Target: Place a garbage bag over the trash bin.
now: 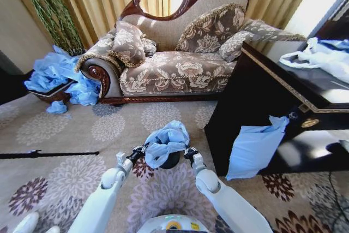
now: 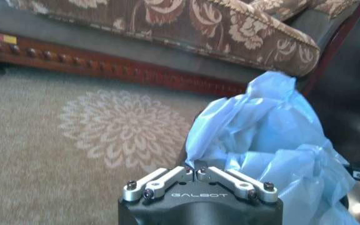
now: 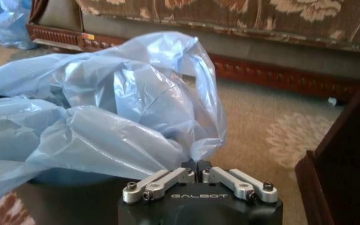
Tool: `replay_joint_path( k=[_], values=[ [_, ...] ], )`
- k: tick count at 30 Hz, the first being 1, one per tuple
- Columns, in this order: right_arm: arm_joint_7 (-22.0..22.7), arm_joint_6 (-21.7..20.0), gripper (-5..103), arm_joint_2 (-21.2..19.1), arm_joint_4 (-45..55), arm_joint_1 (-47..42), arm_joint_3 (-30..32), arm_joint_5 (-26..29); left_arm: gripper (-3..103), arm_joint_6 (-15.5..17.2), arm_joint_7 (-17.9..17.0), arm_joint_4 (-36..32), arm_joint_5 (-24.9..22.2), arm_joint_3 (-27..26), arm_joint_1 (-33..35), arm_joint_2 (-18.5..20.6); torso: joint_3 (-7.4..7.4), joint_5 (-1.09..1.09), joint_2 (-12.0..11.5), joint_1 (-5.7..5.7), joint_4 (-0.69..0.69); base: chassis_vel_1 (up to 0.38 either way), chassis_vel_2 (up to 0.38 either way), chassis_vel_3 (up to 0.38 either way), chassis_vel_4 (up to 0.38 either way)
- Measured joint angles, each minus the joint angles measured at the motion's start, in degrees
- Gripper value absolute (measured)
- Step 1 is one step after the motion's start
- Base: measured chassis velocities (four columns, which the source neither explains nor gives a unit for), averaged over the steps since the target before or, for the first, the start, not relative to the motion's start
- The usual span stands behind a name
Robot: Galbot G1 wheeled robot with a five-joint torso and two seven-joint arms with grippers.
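Room: patterned carpet (image 1: 65,151) with floral medallions, an ornate brown sofa (image 1: 174,53) behind, a dark cabinet (image 1: 262,91) on the robot's right with a blue bag (image 1: 253,148) hanging off its front, and a heap of blue bags (image 1: 57,77) over a basket by the sofa's end.
Trash bin: the small black trash bin (image 1: 170,160) stands on the carpet just ahead of the robot, between the two arms; only a dark sliver of its wall shows under the plastic.
Garbage bag: the light-blue garbage bag (image 1: 166,141) sits bunched and billowed on top of the bin's mouth, not yet pulled down around the rim.
Left claw: the left claw (image 1: 143,149) is at the bag's left edge, fingers pressed together; whether plastic is caught between them cannot be told.
Right claw: the right claw (image 1: 187,151) is at the bag's right edge, fingers likewise closed, with plastic lying right against the tips.
Step in hand: judged as spreading the bag's opening over the rim.
Next move: likely calls for drawing both edges apart and downward so the film folds over the rim without tipping the light bin.
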Motion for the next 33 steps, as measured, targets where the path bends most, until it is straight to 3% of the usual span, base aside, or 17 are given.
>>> replay_joint_path(
  k=[13, 24, 33],
  values=[
    [-4.3, 0.2, 0, 1.4, -3.2, -1.1, 1.7, 2.1, 0, -1.0, 2.0, 4.0, 1.8, 1.0, -1.0, -0.8, 0.0, 0.0, 0.0, 0.0, 0.0, 0.0, 0.0, 0.0, 0.0],
    [-6.8, 1.4, 0, 4.0, -7.4, -0.5, 1.5, 2.3, 0, -4.0, 3.5, 8.6, 4.9, 1.1, -2.1, -1.0, 0.0, 0.0, 0.0, 0.0, 0.0, 0.0, 0.0, 0.0, 0.0],
    [-9.8, 6.9, 0, 5.5, -13.5, 1.3, 1.9, -1.1, 0, -6.6, 3.4, 11.6, 6.5, 1.0, -3.3, -1.0, 0.0, 0.0, 0.0, 0.0, 0.0, 0.0, 0.0, 0.0, 0.0]
  ],
)
